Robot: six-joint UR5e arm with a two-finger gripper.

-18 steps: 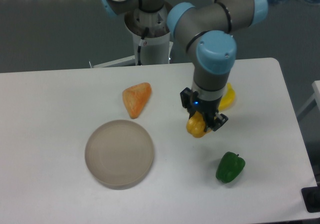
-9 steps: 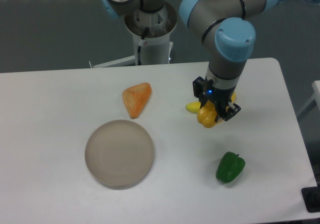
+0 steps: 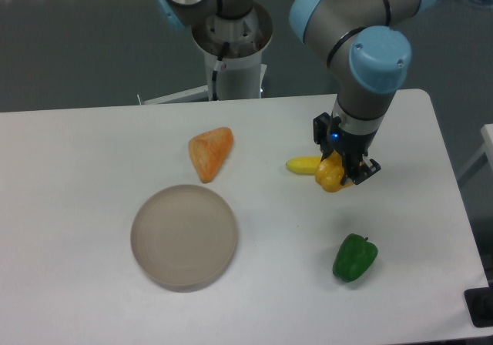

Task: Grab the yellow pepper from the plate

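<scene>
My gripper is shut on the yellow pepper, a small yellow-orange lump held between the black fingers over the right half of the table. The plate, a round beige-grey dish with a low rim, lies at the front left of the table and holds nothing. The gripper and pepper are far to the right of the plate. The pepper hangs well above the table.
A yellow banana lies just left of the gripper, partly hidden behind it. An orange wedge-shaped piece lies behind the plate. A green pepper lies at the front right. The arm's base stands behind the table.
The gripper has carried the yellow pepper to the right and slightly back, from the table's middle right toward the banana. The plate and other objects have not moved.
</scene>
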